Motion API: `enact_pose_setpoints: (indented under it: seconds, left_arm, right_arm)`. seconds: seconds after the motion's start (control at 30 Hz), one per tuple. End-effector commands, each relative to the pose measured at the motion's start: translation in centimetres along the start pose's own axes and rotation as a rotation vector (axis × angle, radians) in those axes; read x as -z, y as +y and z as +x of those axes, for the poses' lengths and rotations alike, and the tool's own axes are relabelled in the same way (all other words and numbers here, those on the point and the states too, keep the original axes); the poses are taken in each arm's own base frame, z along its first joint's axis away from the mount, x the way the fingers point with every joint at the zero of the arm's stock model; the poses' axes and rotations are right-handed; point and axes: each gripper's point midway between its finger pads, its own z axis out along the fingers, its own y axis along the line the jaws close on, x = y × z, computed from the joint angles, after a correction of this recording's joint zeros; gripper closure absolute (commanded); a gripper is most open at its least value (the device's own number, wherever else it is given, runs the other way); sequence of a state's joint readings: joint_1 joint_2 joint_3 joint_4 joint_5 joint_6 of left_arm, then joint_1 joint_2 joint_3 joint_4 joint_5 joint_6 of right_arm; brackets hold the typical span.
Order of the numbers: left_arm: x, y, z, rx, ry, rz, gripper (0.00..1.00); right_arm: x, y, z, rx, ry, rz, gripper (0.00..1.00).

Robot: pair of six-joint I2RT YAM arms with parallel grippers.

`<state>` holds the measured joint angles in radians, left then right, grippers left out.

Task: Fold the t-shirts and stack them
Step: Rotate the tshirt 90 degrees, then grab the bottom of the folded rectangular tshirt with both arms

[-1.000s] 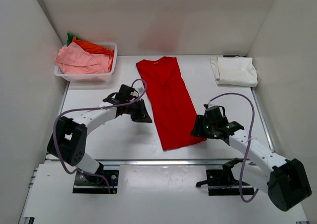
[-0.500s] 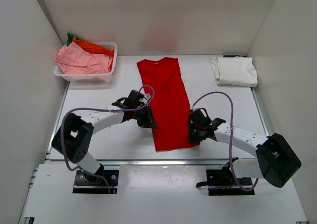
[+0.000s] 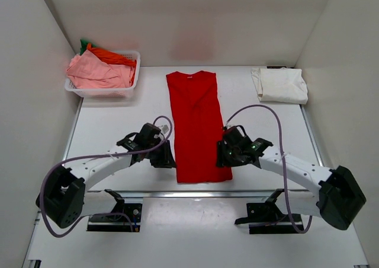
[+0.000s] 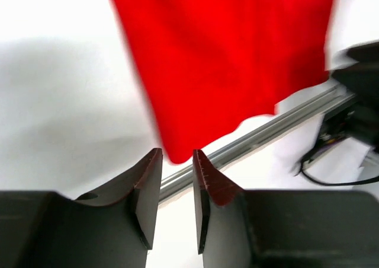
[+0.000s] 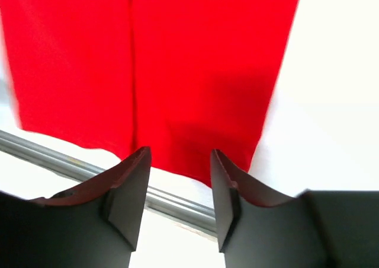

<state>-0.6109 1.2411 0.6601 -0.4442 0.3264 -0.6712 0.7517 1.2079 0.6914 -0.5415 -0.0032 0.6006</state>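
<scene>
A bright red t-shirt (image 3: 198, 131), folded into a long narrow strip, lies straight down the middle of the table with its hem near the front edge. My left gripper (image 3: 167, 159) is at the hem's left corner. In the left wrist view (image 4: 176, 155) its jaws stand a narrow gap apart with nothing between them, and the red corner (image 4: 177, 149) lies just beyond the tips. My right gripper (image 3: 220, 155) is at the hem's right corner. In the right wrist view (image 5: 177, 155) it is open and empty, with the red cloth (image 5: 195, 72) just ahead. A folded cream-white t-shirt (image 3: 281, 84) lies at the back right.
A white lattice basket (image 3: 131, 85) at the back left holds pink (image 3: 98, 72), orange (image 3: 112, 56) and green tees. A metal rail (image 4: 254, 137) runs along the table's front edge, just past the hem. White walls close in the left, right and back sides.
The left gripper moved toward the front edge, and the right one moved slightly left. The red shirt's lower end swung left, so the strip now lies straight instead of slanting right.
</scene>
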Motion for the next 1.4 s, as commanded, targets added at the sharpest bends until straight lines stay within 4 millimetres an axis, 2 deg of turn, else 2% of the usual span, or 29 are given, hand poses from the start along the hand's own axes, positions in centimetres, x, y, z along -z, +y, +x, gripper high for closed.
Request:
enact_pose_setpoints:
  seconds: [0.0, 0.13, 0.23, 0.37, 0.5, 0.57, 0.6, 0.63, 0.67, 0.7, 0.73, 0.8, 0.87, 0.9, 1.0, 1.07, 1.1, 1.13, 1.2, 1.23, 1.27, 1.3, 1.33, 1.37]
  left_arm:
    - [-0.1, -0.4, 0.8, -0.008, -0.027, 0.004, 0.60]
    - [-1.1, -0.3, 2.7, -0.012, -0.001, -0.008, 0.57]
    - [-1.8, -0.6, 2.9, -0.006, -0.011, 0.003, 0.57]
    - [-2.5, -0.8, 3.7, -0.004, 0.003, 0.001, 0.56]
    - [-3.9, -0.2, 5.1, -0.009, 0.045, -0.056, 0.57]
    - [-4.7, 0.1, 5.5, -0.006, 0.053, -0.073, 0.58]
    - [-4.9, 0.1, 5.8, -0.006, 0.062, -0.074, 0.64]
    - [-5.1, 0.3, 6.2, -0.007, 0.073, -0.074, 0.74]
    - [-5.2, 0.1, 6.6, -0.011, 0.094, -0.069, 0.96]
    - [-5.1, 0.3, 7.0, -0.018, 0.108, -0.076, 1.00]
    - [-4.9, 0.3, 7.3, -0.026, 0.113, -0.080, 1.00]
    - [-3.9, 1.0, 9.2, -0.051, 0.159, -0.104, 1.00]
    - [-2.7, 1.2, 10.2, -0.039, 0.157, -0.090, 1.00]
    - [-2.0, 1.5, 10.8, -0.023, 0.155, -0.080, 1.00]
    - [-0.4, 1.8, 11.4, -0.016, 0.142, -0.081, 1.00]
    - [0.2, 1.6, 11.0, -0.001, 0.129, -0.073, 1.00]
    - [0.6, 1.4, 10.3, 0.005, 0.110, -0.060, 1.00]
    - [1.0, 0.6, 9.3, 0.007, 0.085, -0.041, 1.00]
    - [1.7, -0.2, 6.9, 0.015, 0.044, -0.030, 1.00]
    - [2.0, -0.9, 5.1, 0.012, 0.012, -0.017, 1.00]
    - [2.4, -1.9, 3.5, 0.000, -0.017, 0.002, 1.00]
    - [2.3, -1.5, 2.1, 0.004, -0.034, -0.013, 1.00]
    - [2.2, -1.4, 0.5, 0.012, -0.048, -0.022, 1.00]
    - [2.6, -2.1, -1.0, 0.012, -0.077, -0.008, 1.00]
  right_arm:
    - [1.8, -0.9, -2.0, -0.040, -0.070, 0.033, 0.57]
    - [0.8, -2.4, 0.2, -0.106, -0.030, 0.056, 0.54]
    - [0.2, -2.9, 2.2, -0.127, 0.001, 0.078, 0.53]
    - [-0.6, -3.0, 3.2, -0.153, 0.002, 0.046, 0.48]
    - [-1.3, -2.3, 4.4, -0.167, 0.033, -0.009, 0.48]
    - [-1.5, -2.3, 4.9, -0.160, 0.046, -0.012, 0.56]
    - [-1.7, -2.2, 5.1, -0.158, 0.052, -0.019, 0.67]
    - [-1.8, -2.1, 5.3, -0.157, 0.051, -0.033, 0.99]
    - [-1.9, -1.9, 5.5, -0.170, 0.059, -0.044, 1.00]
    - [-1.8, -1.7, 5.8, -0.164, 0.064, -0.058, 1.00]
    - [-1.7, -1.6, 6.2, -0.155, 0.074, -0.054, 1.00]
    - [-1.0, -1.0, 7.2, -0.132, 0.093, -0.049, 1.00]
    - [-0.4, 0.2, 9.1, -0.107, 0.134, -0.069, 1.00]
    - [0.0, 0.8, 9.3, -0.115, 0.135, -0.088, 1.00]
    - [0.7, 1.8, 11.0, -0.095, 0.171, -0.131, 1.00]
    - [1.4, 2.2, 10.9, -0.083, 0.186, -0.149, 1.00]
    - [1.8, 2.7, 10.2, -0.049, 0.172, -0.169, 1.00]
    - [2.0, 2.4, 9.8, -0.060, 0.177, -0.160, 1.00]
    - [2.6, 2.0, 6.8, -0.042, 0.133, -0.170, 1.00]
    - [3.3, 2.5, 5.4, -0.004, 0.110, -0.205, 1.00]
    - [3.3, 2.1, 4.2, -0.040, 0.108, -0.211, 1.00]
    - [3.6, 1.5, 1.6, -0.040, 0.053, -0.214, 1.00]
    - [4.0, 1.9, 0.2, -0.011, 0.041, -0.246, 1.00]
    - [3.8, 1.2, -1.1, -0.034, 0.032, -0.245, 1.00]
